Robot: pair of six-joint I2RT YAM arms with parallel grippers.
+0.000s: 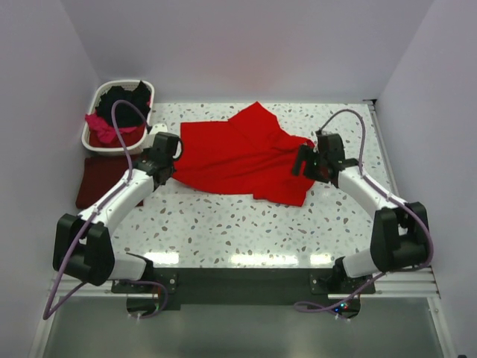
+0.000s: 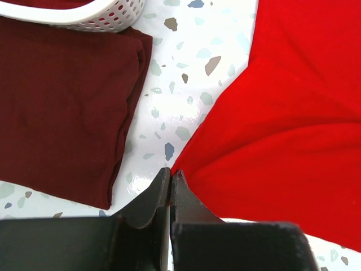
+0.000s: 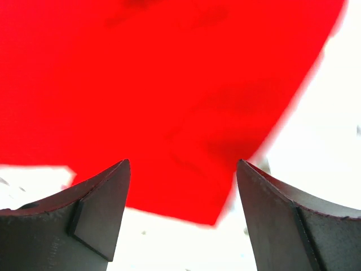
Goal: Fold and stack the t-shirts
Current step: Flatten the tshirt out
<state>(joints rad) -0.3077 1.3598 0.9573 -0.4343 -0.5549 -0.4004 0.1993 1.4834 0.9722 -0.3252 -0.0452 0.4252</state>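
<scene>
The right end effector (image 3: 182, 162) hangs wide apart over the red t-shirt (image 3: 169, 84).

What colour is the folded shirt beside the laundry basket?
The folded t-shirt is dark maroon, best in left wrist view.

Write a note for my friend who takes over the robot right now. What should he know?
The left hand is shut on the red shirt at its left edge.
The right hand is open over that shirt's right edge, holding nothing.
The red shirt lies spread out and rumpled. The maroon shirt lies folded just in front of the basket. The black shirt and pink shirt are in the basket.
Done: maroon folded.
Left: fold the red, stack it, then do the two in the basket.
</scene>
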